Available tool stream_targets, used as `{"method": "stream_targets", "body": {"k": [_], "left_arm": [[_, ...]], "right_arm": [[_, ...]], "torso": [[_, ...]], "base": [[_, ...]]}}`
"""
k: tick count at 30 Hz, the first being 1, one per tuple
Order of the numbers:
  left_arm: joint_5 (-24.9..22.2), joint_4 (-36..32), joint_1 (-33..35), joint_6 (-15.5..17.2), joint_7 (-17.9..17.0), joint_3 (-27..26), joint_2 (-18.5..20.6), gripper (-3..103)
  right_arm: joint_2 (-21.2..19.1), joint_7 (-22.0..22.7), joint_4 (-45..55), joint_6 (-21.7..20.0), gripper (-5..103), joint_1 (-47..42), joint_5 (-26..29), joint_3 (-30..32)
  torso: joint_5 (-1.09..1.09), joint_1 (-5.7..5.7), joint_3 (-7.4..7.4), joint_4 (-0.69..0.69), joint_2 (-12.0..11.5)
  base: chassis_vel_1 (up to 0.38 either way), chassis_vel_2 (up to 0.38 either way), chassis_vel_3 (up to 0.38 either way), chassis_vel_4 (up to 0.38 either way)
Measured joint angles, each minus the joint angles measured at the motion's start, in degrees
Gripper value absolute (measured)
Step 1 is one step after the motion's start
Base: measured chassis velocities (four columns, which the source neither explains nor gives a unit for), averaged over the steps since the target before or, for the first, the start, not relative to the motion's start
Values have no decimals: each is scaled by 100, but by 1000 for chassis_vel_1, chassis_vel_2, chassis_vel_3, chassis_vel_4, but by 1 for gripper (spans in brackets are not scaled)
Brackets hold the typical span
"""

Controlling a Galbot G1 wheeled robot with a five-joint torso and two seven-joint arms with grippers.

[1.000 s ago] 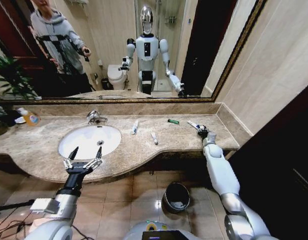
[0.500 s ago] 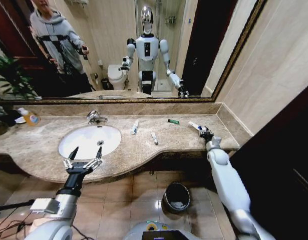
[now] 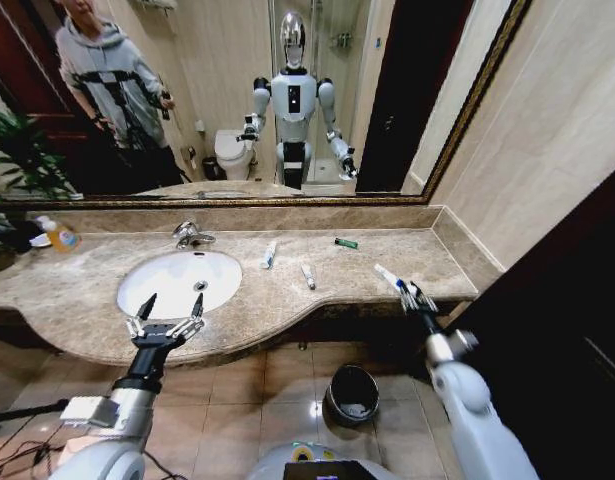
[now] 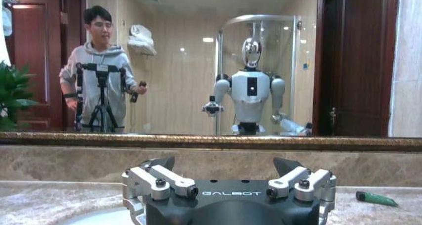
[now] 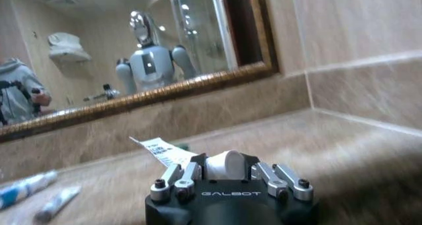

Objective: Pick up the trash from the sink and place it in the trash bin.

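From the head view, the right gripper (image 3: 419, 298) had come back off the mottled brown marble worktop (image 3: 367, 270) since a second ago and hung at its front edge, at about three o'clock from the white oval sink (image 3: 177, 280). Its jaws were closed on a white-and-blue tube (image 3: 389, 278), whose long axis ran toward ten o'clock, free end up and away. Two more slim tubes lay where they had been: one (image 3: 269, 254) just right of the basin, pointing near twelve, another (image 3: 308, 276) pointing about eleven. A small green piece (image 3: 346, 243) lay flat near the back ledge. The round black trash bin (image 3: 352, 392) with its glossy rim stood on the tiled floor below the worktop. The left gripper (image 3: 167, 322) had not moved, jaws spread wide and empty over the basin's front rim.

In the left wrist view, the left gripper (image 4: 231, 184) faced the mirror, with the green piece (image 4: 376, 199) beyond.

In the right wrist view, the right gripper (image 5: 228, 179) clamped the tube's round white end (image 5: 224, 164), a printed flat tail sticking out past it.
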Motion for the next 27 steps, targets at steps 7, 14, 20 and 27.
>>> {"method": "stream_targets", "body": {"k": [7,14,20,27], "left_arm": [[0,0,0,0,0,0,0,100],[0,0,0,0,0,0,0,100],[0,0,0,0,0,0,0,100],[0,0,0,0,0,1,0,100]], "right_arm": [[406,26,-643,730,34,-751,-695,-213],[580,118,-2108,1112,34,-384,-1576,-469],[798,191,-3820,1646,34,389,-2576,-574],[835,229,-5170,1800,34,1000,-3135,-579]], "torso": [[0,0,0,0,0],[0,1,1,1,0],[1,1,1,1,-1],[1,1,1,0,-1]], "base": [[0,0,0,0],[0,0,0,0],[0,0,0,0],[0,0,0,0]]}}
